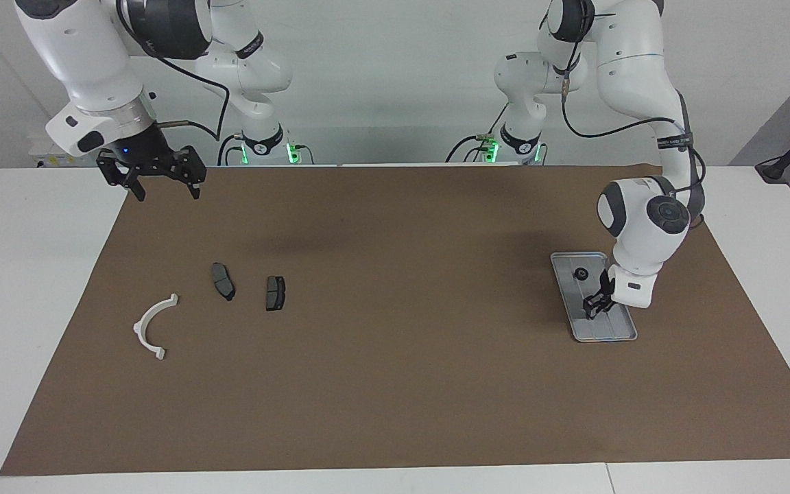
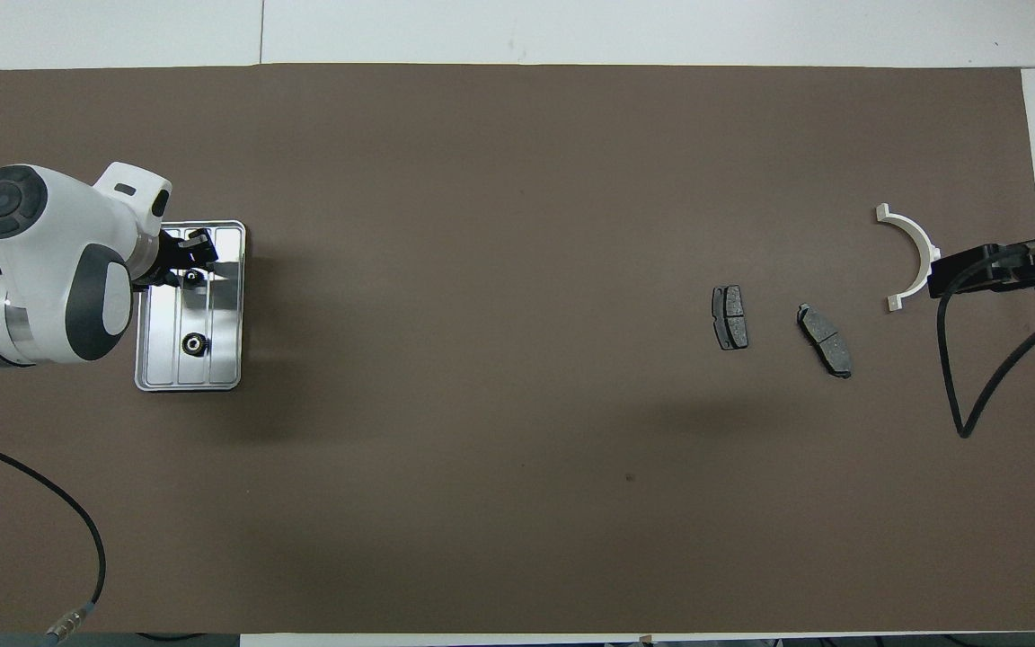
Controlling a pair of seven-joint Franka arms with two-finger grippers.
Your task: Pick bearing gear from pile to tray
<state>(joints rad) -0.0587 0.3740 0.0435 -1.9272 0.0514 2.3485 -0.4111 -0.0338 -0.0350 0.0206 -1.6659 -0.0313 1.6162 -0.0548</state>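
The silver tray (image 1: 611, 331) lies toward the left arm's end of the table, also in the overhead view (image 2: 223, 364). One small black round bearing gear (image 1: 580, 274) lies in it (image 2: 195, 342). A second black round piece (image 2: 192, 279) sits in the tray right at my left gripper (image 1: 595, 307), which is low inside the tray (image 2: 189, 256). Of the pile, a white half-ring bracket (image 1: 151, 326) and two dark brake pads (image 1: 223, 280) (image 1: 275, 293) lie toward the right arm's end. My right gripper (image 1: 165, 191) hangs open and empty, high over the mat's edge.
A brown mat (image 1: 395, 384) covers most of the white table. The bracket (image 2: 913, 256) and the brake pads (image 2: 729, 316) (image 2: 825, 340) lie apart from each other. The right arm's cable (image 2: 958, 377) hangs over the mat by the bracket.
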